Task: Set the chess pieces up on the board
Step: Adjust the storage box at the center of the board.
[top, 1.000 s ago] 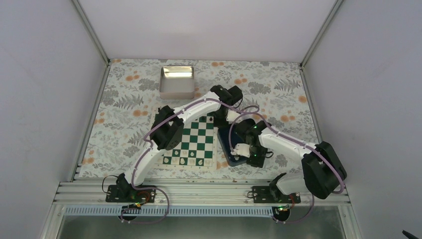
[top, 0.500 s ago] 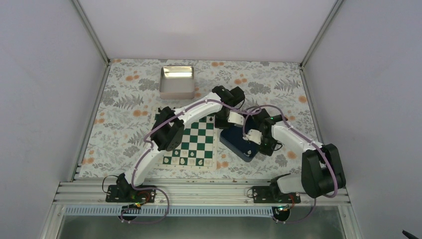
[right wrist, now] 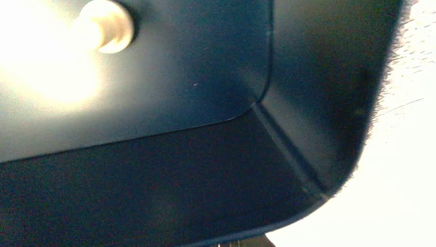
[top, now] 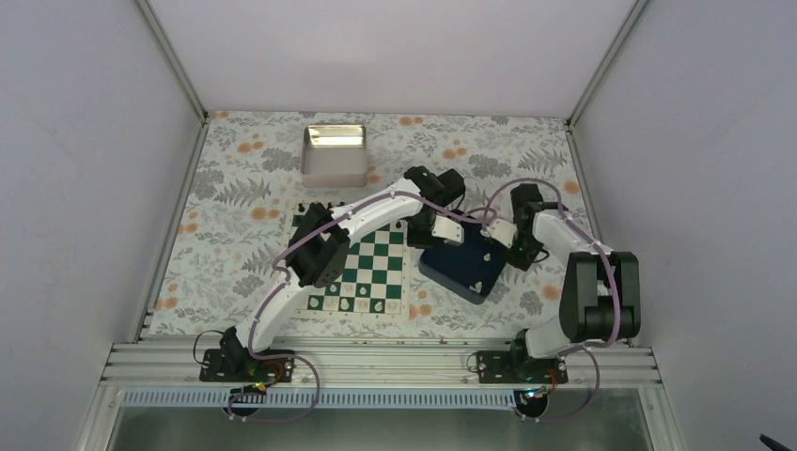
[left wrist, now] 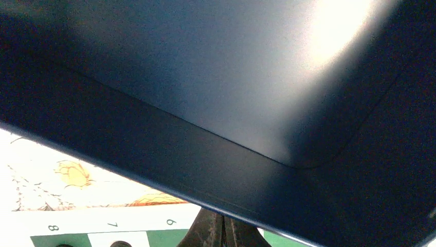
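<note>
The green and white board (top: 362,268) lies in the middle of the table, and its edge shows in the left wrist view (left wrist: 128,226). A few cream chess pieces (top: 348,303) stand on its near row. The dark blue tray (top: 465,265) sits tilted just right of the board. My left gripper (top: 434,230) is shut on the tray's far-left rim, and its fingers (left wrist: 211,234) are pressed together under the rim. My right gripper (top: 512,240) is shut on the tray's right rim. Two cream pieces lie inside the tray (right wrist: 195,170).
A shiny metal tin (top: 334,155) stands at the back left. Small black pieces (top: 303,209) stand along the board's far edge. White walls close in the floral tabletop (top: 235,197) on three sides.
My right gripper has swung back and a little to the right. The tray has turned and shifted right with it. My left gripper has stayed at the far-left rim.
</note>
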Controlling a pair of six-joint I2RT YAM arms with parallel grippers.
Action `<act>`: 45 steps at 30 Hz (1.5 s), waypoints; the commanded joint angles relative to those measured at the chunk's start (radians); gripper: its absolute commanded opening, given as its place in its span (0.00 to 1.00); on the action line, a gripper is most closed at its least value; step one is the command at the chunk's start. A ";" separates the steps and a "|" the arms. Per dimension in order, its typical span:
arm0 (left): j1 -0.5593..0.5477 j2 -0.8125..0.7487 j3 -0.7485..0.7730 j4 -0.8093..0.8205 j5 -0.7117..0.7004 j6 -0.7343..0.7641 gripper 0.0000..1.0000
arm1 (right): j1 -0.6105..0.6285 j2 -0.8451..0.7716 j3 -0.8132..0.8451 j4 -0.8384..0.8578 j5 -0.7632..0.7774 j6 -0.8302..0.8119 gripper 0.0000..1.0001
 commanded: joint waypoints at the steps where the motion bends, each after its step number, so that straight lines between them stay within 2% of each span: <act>1: -0.028 -0.054 -0.024 -0.013 0.026 -0.009 0.02 | -0.037 0.043 0.070 0.029 -0.105 -0.054 0.04; 12: -0.063 -0.105 -0.071 -0.002 0.026 -0.019 0.02 | -0.041 0.129 0.219 -0.076 -0.297 -0.063 0.04; 27: -0.164 -0.100 -0.063 -0.063 0.034 -0.019 0.02 | -0.037 0.314 0.409 -0.127 -0.326 -0.057 0.04; 45: -0.274 -0.056 -0.016 -0.065 0.048 -0.004 0.02 | 0.050 0.394 0.523 -0.182 -0.332 -0.054 0.04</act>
